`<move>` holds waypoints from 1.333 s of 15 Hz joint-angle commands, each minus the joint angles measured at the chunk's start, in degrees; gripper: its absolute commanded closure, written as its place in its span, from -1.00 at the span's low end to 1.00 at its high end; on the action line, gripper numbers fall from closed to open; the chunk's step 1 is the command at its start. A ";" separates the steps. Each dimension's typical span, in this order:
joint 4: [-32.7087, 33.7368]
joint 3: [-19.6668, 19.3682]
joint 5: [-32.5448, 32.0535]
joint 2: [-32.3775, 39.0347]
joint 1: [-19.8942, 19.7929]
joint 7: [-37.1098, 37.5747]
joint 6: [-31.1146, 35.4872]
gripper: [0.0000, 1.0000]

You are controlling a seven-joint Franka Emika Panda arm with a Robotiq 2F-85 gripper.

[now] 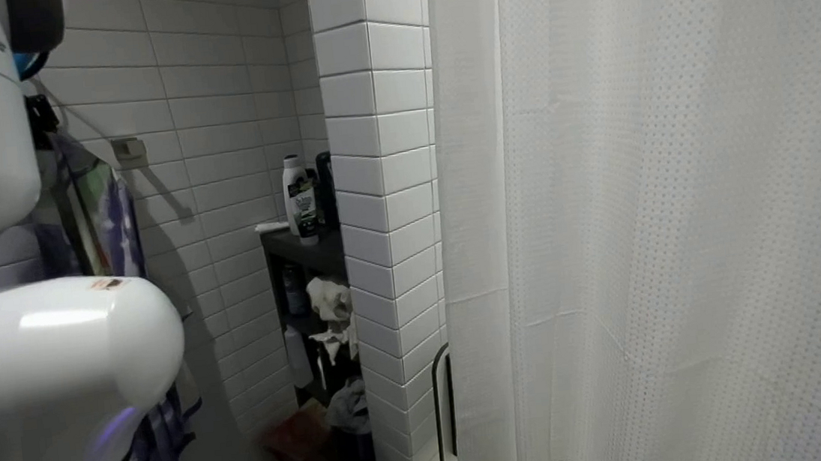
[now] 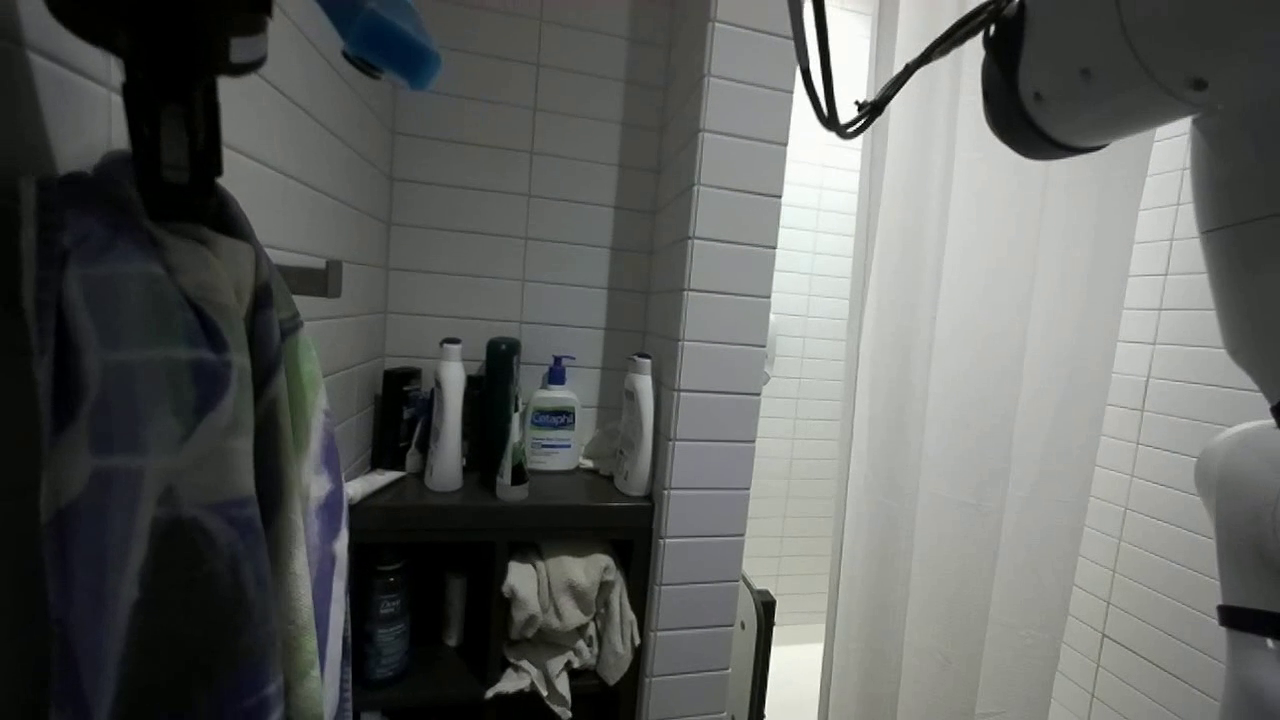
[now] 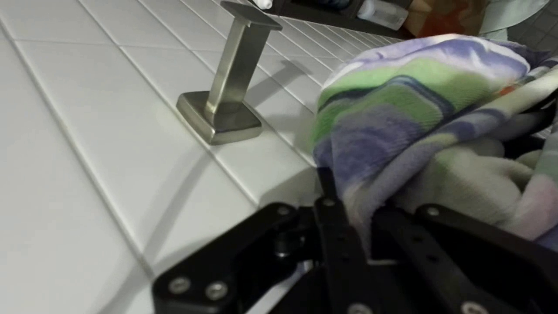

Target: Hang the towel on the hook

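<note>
The end effector (image 2: 180,195) pinches the towel (image 2: 150,420) near its top, and the cloth hangs from it with its long axis roughly upright. In the wrist view the metal hook (image 3: 237,65) juts from the tiled wall (image 3: 43,174), up and to the left of the pinched fold and apart from the cloth, yet the coming move probably calls for opening and letting go of that fold where it is.

in an exterior view the curtain (image 1: 651,222) is near; both exterior views face it and the shelf (image 2: 590,515); the wrist view looks along the gripper (image 3: 358,198), near the hook (image 3: 237,61).
</note>
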 commanded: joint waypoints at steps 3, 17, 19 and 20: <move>6.16 -4.60 1.16 2.43 4.42 -2.73 0.23 0.96; 1.55 -8.47 10.97 -1.31 4.60 -6.63 2.84 -0.24; 1.46 -8.64 11.18 -1.62 4.53 -7.19 2.98 -0.51; 1.39 -8.76 11.29 -1.78 4.55 -7.32 3.04 -0.64</move>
